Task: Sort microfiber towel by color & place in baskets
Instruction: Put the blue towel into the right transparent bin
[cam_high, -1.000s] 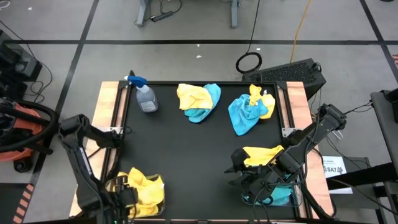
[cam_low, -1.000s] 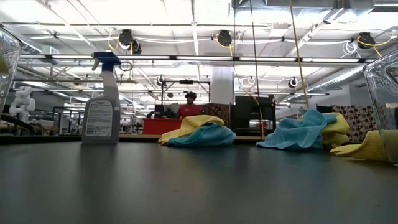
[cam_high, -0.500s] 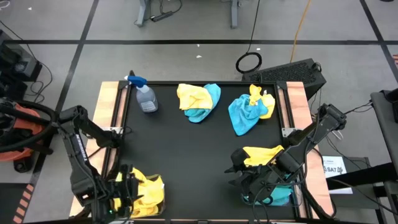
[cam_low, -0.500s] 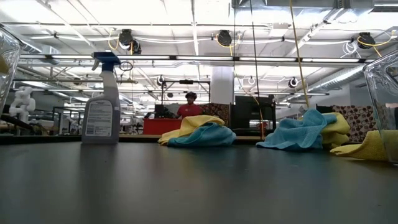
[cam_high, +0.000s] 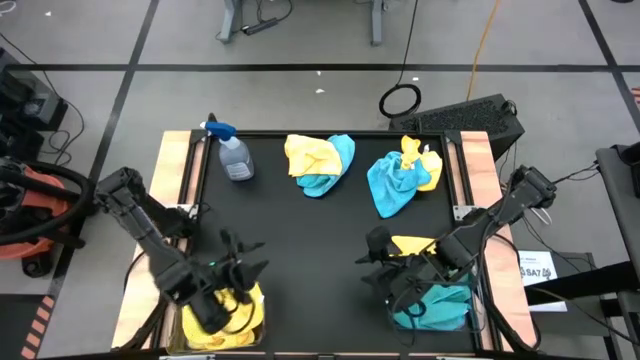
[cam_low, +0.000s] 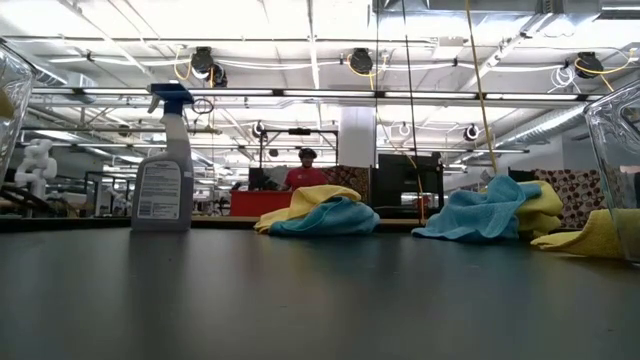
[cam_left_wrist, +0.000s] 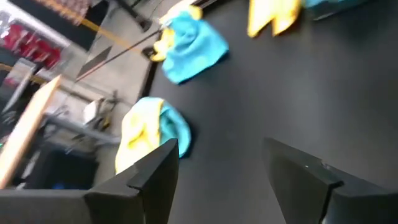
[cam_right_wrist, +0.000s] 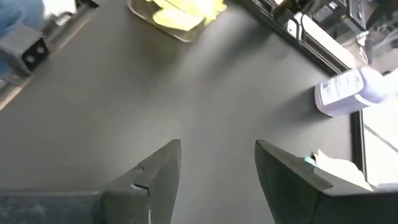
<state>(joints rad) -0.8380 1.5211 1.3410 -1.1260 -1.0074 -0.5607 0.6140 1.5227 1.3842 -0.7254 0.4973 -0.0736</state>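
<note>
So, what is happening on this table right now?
A two-armed robot is sorting yellow and blue towels into two clear baskets. The left hand, open and empty, is above the left basket, which holds yellow towels. The right hand, also open and empty, is beside the right basket, which holds a blue towel. One yellow towel lies next to it. Two mixed piles wait at the far edge, near a spray bottle.

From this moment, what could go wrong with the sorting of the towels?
1. In both far piles, bright yellow and turquoise fuzzy cloths lie tangled, so one grasp may lift both colours.
2. A loose yellow cloth lies beside the right clear plastic bin that holds turquoise; the open right hand above it may drag it in.
</note>
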